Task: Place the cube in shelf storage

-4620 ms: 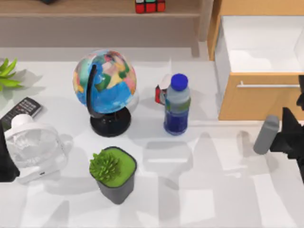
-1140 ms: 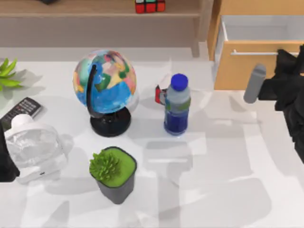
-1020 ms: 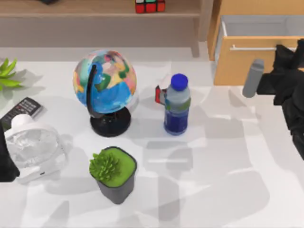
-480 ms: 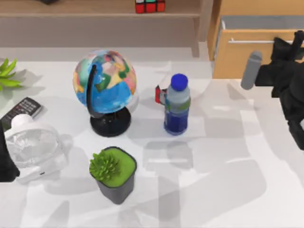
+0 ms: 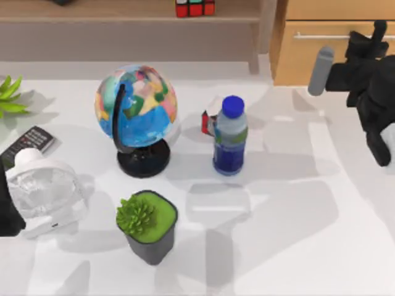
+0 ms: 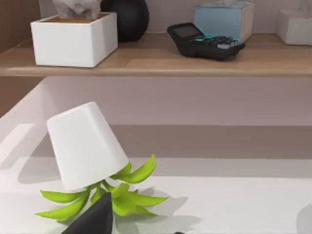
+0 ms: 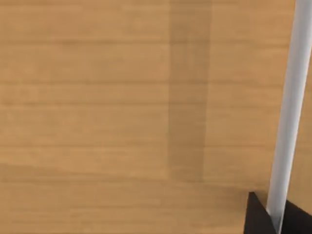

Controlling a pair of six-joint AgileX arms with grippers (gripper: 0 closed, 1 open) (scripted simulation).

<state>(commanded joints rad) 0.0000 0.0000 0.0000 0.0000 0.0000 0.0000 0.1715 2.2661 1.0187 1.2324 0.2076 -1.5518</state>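
One arm works: the right gripper [image 5: 378,34] presses against the closed drawer [image 5: 321,58], at its silver handle [image 7: 287,122]; whether its fingers are parted I cannot tell. Far to its left, the cube [image 5: 194,8] sits on the shelf storage [image 5: 111,12]. The left arm [image 5: 7,213] rests farthest left.

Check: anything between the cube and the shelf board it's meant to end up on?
Nothing visible does. The cube already rests on the shelf board, in the top view. The right pincer is off at the drawer, by its silver handle. The left arm is parked at the table's left edge.
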